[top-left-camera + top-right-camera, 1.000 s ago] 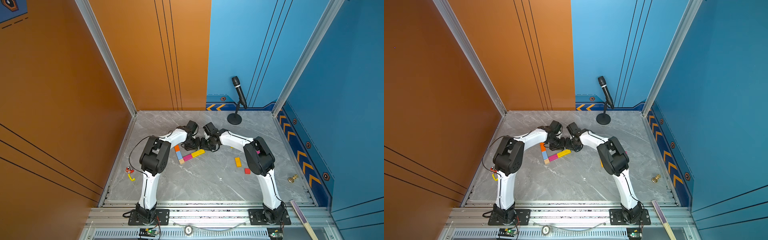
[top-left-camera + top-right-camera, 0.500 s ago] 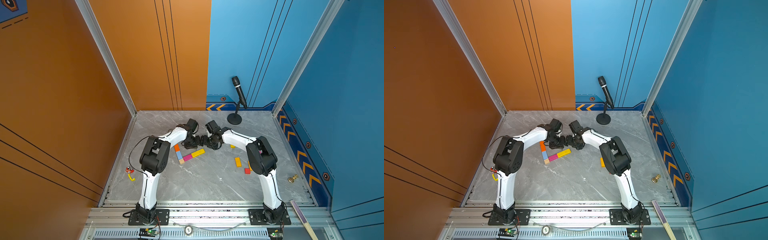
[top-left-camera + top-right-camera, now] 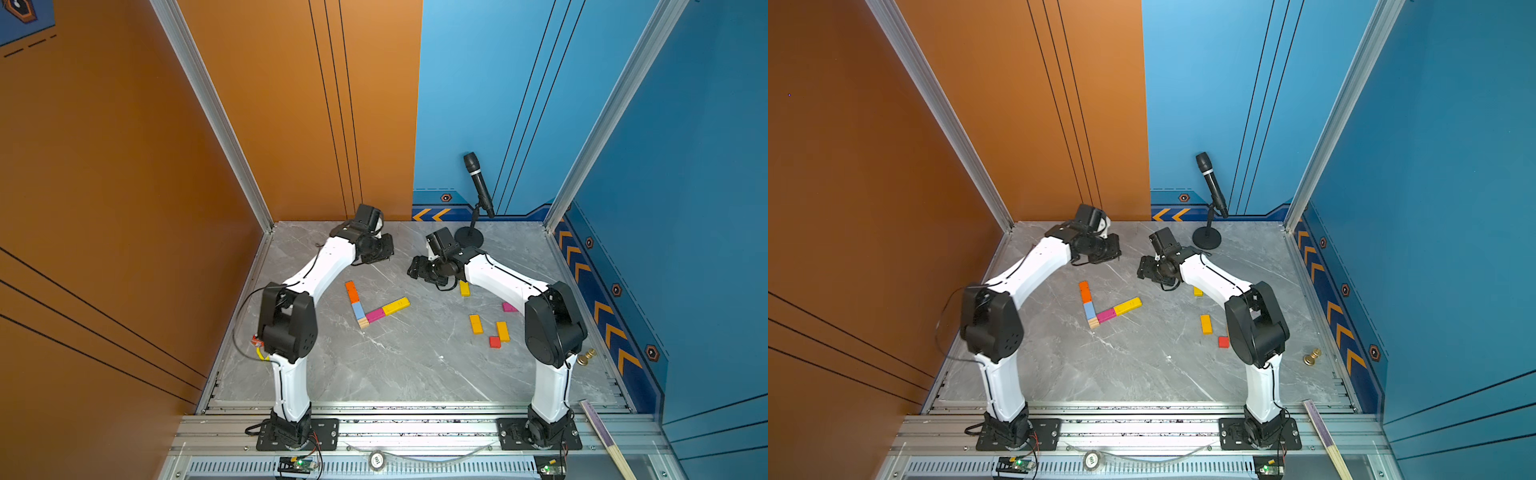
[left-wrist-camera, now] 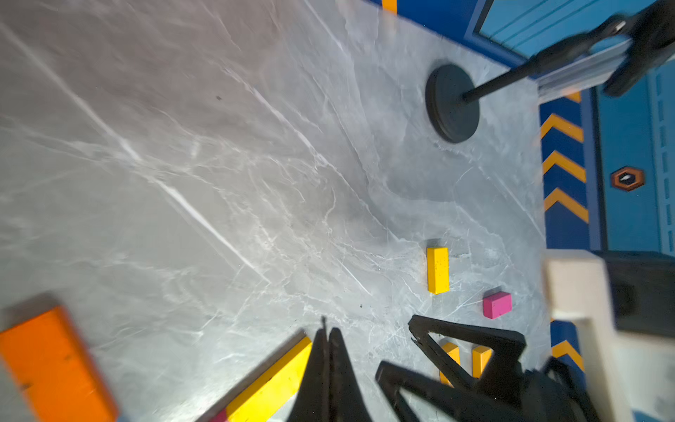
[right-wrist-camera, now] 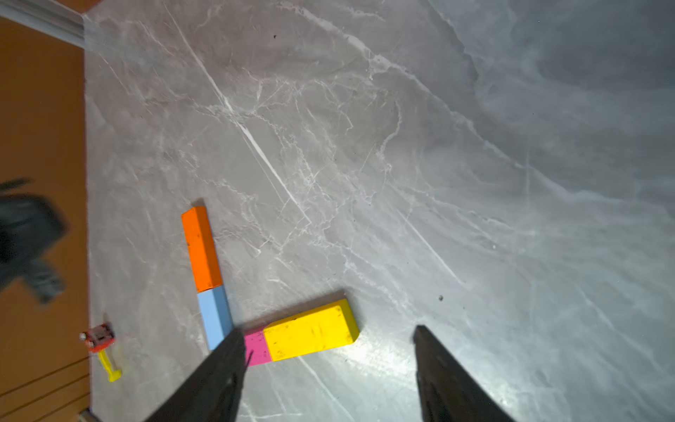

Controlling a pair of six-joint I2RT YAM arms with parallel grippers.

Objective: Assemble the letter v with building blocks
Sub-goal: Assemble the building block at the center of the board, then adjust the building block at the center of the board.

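Entry, V: you are looking at five blocks lying end to end on the table [image 3: 395, 365]. The orange block [image 3: 352, 291], blue block [image 3: 358, 310] and wood cube [image 3: 363, 323] are forming one stroke. The pink block [image 3: 375, 314] and yellow block [image 3: 395, 306] are forming the other.

Spares: a loose yellow [image 3: 464, 288], loose pink [image 3: 508, 307], two ambers [image 3: 476, 324] [image 3: 503, 331] and a red cube [image 3: 494, 342] are lying by your right arm.

Left tool [image 4: 327, 330]: fingers are pressing together, gripping nothing.

Right tool [image 5: 328, 329]: fingers are standing apart, carrying nothing.
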